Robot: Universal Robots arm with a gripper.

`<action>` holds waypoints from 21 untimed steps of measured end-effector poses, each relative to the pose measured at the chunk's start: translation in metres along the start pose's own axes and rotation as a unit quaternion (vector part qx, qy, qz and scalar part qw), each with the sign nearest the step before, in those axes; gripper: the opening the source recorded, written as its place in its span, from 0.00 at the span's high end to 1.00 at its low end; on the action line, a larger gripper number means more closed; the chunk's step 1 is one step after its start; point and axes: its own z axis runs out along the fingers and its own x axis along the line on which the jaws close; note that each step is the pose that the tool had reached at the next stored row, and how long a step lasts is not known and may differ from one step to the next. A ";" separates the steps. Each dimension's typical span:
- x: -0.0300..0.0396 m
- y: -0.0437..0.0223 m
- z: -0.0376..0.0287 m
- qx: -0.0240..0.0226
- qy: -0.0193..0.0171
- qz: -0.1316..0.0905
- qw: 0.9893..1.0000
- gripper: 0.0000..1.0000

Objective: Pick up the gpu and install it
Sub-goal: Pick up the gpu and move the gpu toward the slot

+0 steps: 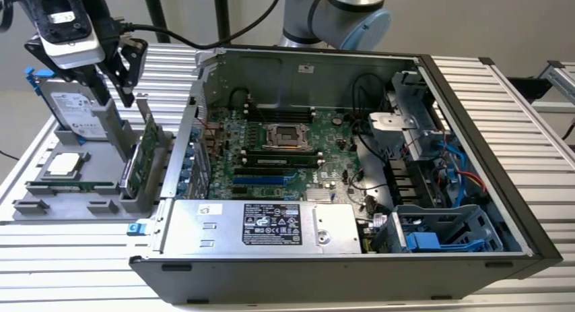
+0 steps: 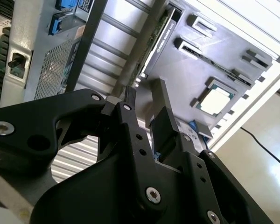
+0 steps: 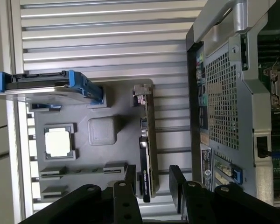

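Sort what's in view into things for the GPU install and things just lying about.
For the job: gpu, end effector open, over it, open computer case with motherboard.
Lying about: hard drive, processor chip, memory stick, all on the gray tray.

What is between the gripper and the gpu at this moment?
Nothing lies there. In the first wrist view the open gripper hangs over one end of the gpu, with only bare air between them.
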 end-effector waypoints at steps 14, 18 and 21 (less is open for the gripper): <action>0.0001 -0.0015 0.0064 0.000 0.000 0.000 1.000 0.00; 0.0000 -0.0015 0.0065 0.000 0.000 0.000 1.000 0.00; 0.0000 -0.0016 0.0076 0.000 0.000 0.000 1.000 0.00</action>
